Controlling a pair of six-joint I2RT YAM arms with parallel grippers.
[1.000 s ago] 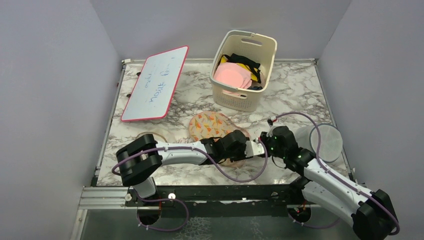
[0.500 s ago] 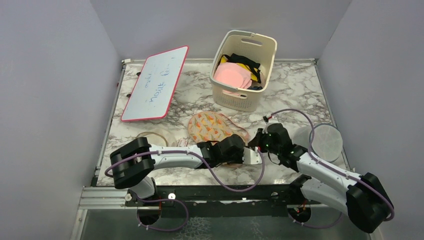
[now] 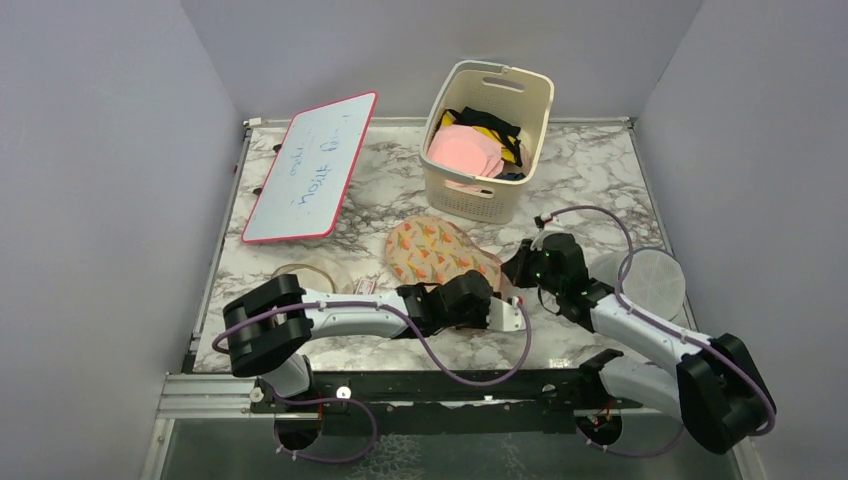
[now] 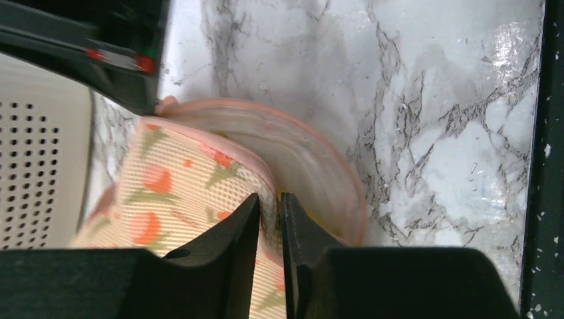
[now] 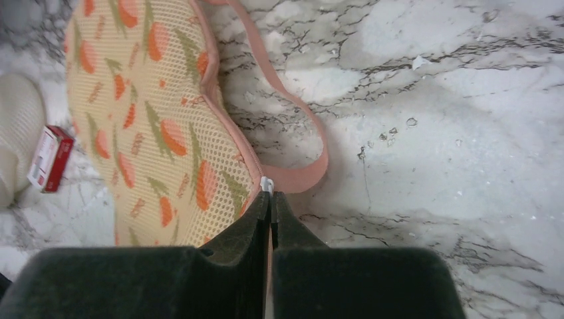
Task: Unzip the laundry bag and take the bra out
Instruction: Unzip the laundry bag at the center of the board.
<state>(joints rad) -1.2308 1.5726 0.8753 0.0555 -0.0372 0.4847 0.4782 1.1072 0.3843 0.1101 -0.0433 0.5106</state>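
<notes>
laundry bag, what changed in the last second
The laundry bag slid slightly right and away. The left gripper barely moved, the right gripper moved away; both stay shut on the bag's edge. The basket, whiteboard and mesh cylinder stayed put.

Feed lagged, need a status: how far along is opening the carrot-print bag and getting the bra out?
Done: the bag gapes along one lobe, pale lining showing in the left wrist view. In hand: left pincer pinches the upper layer's edge, right pincer is shut on the zip pull. Left: finish the zip and pull out the bra, which I cannot clearly see.
</notes>
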